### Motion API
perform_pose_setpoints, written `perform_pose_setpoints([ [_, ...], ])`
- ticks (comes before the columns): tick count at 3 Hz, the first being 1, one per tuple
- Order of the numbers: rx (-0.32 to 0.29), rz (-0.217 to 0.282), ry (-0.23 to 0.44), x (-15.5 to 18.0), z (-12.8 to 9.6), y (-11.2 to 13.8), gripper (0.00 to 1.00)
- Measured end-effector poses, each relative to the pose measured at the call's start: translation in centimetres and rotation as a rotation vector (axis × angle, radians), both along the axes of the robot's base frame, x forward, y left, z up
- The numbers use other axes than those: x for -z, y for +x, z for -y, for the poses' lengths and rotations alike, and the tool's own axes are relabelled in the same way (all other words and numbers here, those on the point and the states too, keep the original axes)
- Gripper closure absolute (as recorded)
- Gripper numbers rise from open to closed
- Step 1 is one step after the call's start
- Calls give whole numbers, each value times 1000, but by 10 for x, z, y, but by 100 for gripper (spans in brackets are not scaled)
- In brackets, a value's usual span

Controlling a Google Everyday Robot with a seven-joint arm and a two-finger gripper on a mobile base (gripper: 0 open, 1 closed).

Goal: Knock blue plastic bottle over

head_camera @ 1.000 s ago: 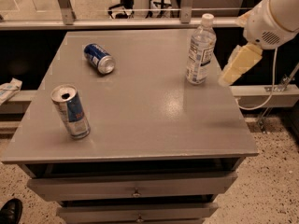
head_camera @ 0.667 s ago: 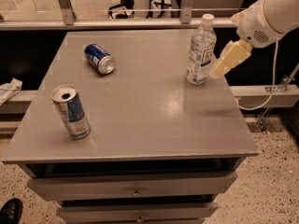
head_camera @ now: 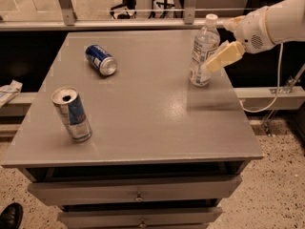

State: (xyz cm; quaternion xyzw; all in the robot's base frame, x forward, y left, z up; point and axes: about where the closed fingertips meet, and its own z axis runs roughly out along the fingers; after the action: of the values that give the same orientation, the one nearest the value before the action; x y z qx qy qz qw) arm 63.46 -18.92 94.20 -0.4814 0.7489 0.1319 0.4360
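Gripper (head_camera: 226, 55): at the far right corner of the table (head_camera: 143, 142), above its surface, reaching in from the right edge on a white arm (head_camera: 276, 23). Jaw state: cannot tell. One pale yellow part slants down toward the table.

Bottle (head_camera: 202, 51): upright on the table, white cap on, directly beside the jaws on their inward side. The yellow part meets the bottle's side at about label height. Whether it touches or is just short of it cannot be confirmed. The bottle's base sits below the jaws, a little inward.

Lying can (head_camera: 101, 60): blue, on its side, well apart from the jaws, across the table at roughly the same depth as the bottle.

Standing can (head_camera: 71, 114): upright, opened top visible, the thing farthest from the jaws, toward the near left corner.

Cable (head_camera: 267, 99): white, hanging from the arm behind the jaws, off the table's right edge.

Drawers (head_camera: 136, 190): two fronts under the table top, below and nearer the camera than the jaws.
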Motion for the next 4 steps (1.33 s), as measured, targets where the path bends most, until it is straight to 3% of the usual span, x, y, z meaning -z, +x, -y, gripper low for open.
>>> perform_pose_setpoints([
  [1,-65,0,132,8,-15,4,0],
  [2,-139,10,209,10,-36,2,0],
  [3,-208,23,249,7,-58,-2,0],
  [4,-329,65,233,-8,-99,-18,0],
])
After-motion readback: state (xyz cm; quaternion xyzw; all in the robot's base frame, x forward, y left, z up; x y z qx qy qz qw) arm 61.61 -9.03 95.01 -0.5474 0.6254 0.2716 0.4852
